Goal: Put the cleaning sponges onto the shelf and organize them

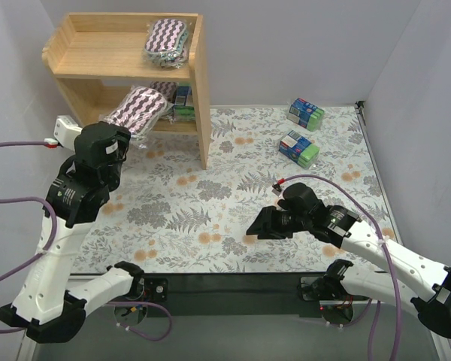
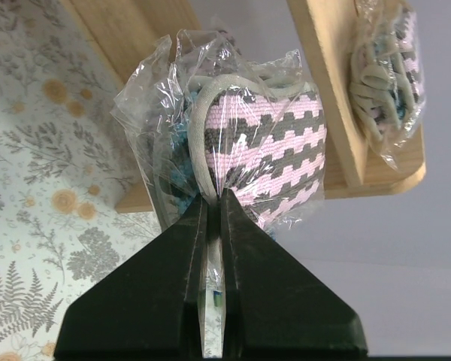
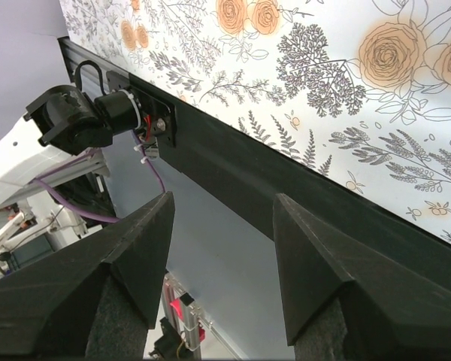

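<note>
So, left gripper [image 2: 214, 201] jaws pinch a clear-wrapped pink zigzag oval sponge [image 2: 263, 150] at the light wooden shelf [image 1: 98, 53]'s lower front edge; that tier is maybe crowded. Blue-green wrapped packs [image 1: 306, 113] sit near the floral-cloth table [image 1: 210, 203]'s far right corner. Right gripper [image 3: 222, 218] is spread, empty, over the near edge.

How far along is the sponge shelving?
Done: one purple-and-white zigzag sponge atop the wooden shelf, one blue-green pack on its lower tier. In hand: left gripper pinches another zigzag sponge at that tier. Left: two blue-green packs on the table; right gripper open, empty.

Zigzag pad [image 2: 278, 150] pink-grey-white; pack [image 1: 299, 147] blue-green; shelf [image 1: 105, 53] pale wood; tablecloth [image 1: 210, 210] grey fern, orange flowers
</note>
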Tool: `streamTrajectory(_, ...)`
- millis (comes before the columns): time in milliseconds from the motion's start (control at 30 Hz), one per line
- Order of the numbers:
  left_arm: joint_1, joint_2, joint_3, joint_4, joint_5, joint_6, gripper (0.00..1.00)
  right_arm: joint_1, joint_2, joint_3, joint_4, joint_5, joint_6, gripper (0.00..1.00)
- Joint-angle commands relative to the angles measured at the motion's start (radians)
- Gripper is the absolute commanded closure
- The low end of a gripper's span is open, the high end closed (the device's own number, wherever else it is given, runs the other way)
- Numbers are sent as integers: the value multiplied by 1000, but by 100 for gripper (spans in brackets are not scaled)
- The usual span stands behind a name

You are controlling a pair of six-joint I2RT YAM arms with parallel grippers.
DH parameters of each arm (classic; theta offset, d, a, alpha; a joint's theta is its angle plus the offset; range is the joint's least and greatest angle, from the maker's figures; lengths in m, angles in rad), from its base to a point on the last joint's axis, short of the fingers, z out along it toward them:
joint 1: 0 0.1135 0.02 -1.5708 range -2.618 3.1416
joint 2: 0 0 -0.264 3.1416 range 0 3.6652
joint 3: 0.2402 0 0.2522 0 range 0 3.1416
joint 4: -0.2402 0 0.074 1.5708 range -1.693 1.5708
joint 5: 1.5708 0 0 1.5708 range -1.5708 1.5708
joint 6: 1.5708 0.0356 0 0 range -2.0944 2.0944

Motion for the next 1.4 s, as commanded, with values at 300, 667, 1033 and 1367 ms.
streamTrajectory(300, 368, 119, 27, 85, 584, 152, 100, -29, -50, 26, -43, -11, -39, 51)
streamTrajectory(667, 565, 118, 6, 81, 662, 217, 100, -45, -58, 15, -62, 0, -41, 51)
streamTrajectory(1033, 708, 153, -229, 449, 641, 27, 100, -49, -44, 63, -95, 8, -73, 51)
streamTrajectory(1367, 712, 256, -358, 735, 602, -168, 100, -72, -59, 83, -98, 18, -107, 50)
